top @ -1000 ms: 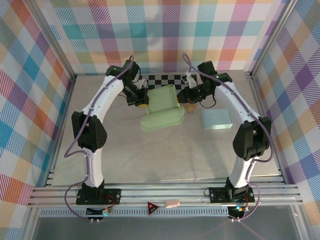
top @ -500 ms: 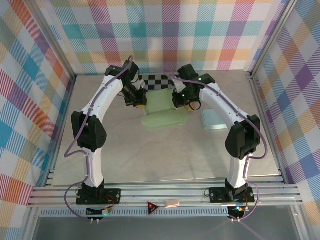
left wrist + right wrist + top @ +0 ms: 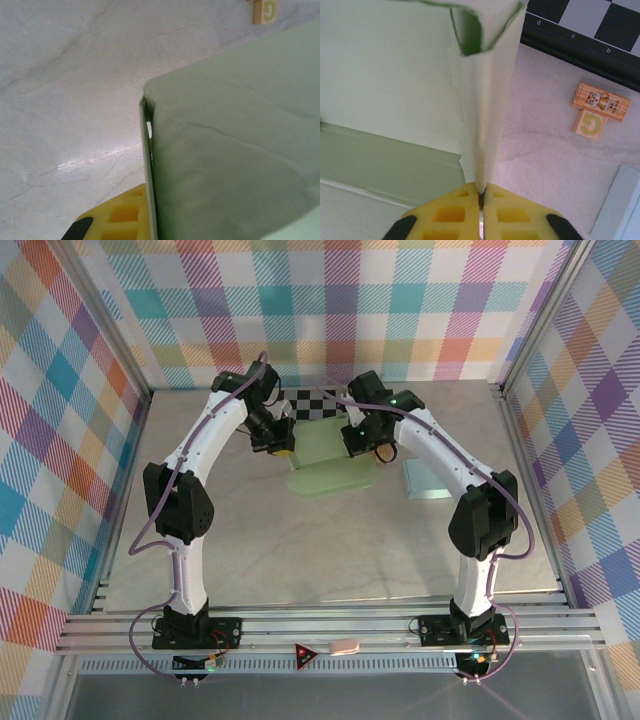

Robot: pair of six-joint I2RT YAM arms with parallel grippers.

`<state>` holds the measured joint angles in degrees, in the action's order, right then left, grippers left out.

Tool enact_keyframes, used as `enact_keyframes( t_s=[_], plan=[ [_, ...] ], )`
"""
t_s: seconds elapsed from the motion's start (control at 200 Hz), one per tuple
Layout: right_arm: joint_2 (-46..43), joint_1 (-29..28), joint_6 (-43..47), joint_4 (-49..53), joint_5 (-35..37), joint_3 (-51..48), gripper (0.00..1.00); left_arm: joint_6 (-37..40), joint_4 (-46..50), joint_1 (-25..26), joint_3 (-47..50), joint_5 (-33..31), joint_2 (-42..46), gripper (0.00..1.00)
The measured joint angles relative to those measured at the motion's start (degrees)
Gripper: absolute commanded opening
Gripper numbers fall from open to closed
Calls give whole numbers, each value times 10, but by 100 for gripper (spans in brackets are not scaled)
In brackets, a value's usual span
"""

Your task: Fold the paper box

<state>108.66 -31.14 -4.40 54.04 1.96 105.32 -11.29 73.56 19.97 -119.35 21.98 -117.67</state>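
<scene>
top external: right arm (image 3: pixel 440 445) arches inward, jaws pinching paper box (image 3: pixel 325 480).

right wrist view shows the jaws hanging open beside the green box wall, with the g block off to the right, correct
Not open: in the right wrist view the jaws are shut on the green box wall, pinching it between the yellow pads. The G block is off to the right.

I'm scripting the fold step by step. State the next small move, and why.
Probably swing the right claw inward over the green paper box, creasing the side wall it pinches. Its yellow fingers are shut on that wall's edge, and the left claw holds the opposite side.
</scene>
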Motion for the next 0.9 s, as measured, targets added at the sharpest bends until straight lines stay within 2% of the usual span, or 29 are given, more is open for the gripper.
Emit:
enact_keyframes(
  t_s=[0.145, 0.245, 0.38, 0.545, 0.795, 0.9],
  plan=[
    [0, 9, 0, 0, -20, 0, 19, 0, -2, 2, 0, 0, 0, 0],
    [0, 11, -1, 0, -27, 0, 15, 0, -2, 3, 0, 1, 0, 0],
    [0, 11, -3, 0, -24, 0, 18, 0, -2, 3, 0, 1, 0, 0],
    [1, 11, -8, 5, 2, 2, 0, 0, -2, 3, 0, 5, 0, 0],
    [15, -16, -24, 32, 97, 37, 0, 0, -9, 6, 0, 9, 0, 0],
    [15, -19, -27, 33, 108, 37, 11, 0, -9, 6, 0, 9, 0, 0]
  ],
)
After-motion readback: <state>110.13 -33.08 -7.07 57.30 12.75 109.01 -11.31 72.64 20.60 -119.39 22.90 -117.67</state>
